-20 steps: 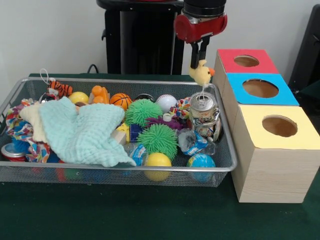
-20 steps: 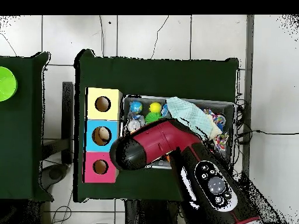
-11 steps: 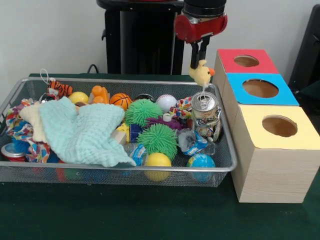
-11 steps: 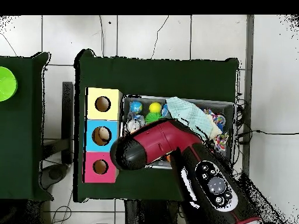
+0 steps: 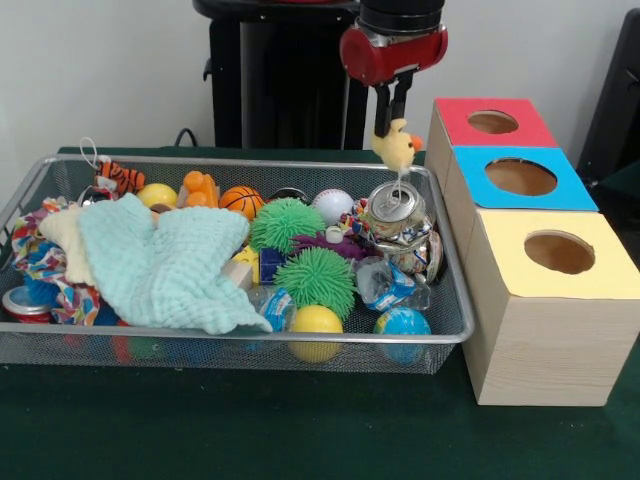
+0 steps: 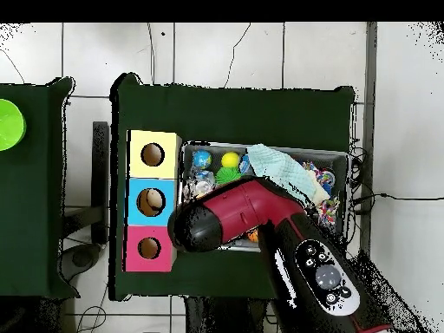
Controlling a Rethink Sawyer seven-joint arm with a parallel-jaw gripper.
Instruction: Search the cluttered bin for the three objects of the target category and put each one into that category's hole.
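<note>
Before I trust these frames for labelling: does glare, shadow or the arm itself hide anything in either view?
Front view: even light, no strong glare; the yellow duck toy in the gripper shows clearly, the can below it only glints. Overhead view: the red arm covers much of the wire bin and hides the gripper.

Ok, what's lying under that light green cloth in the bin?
The light green cloth covers the wire bin's left half. A colourful patterned fabric sticks out beneath its left edge; anything else under it is hidden.
</note>
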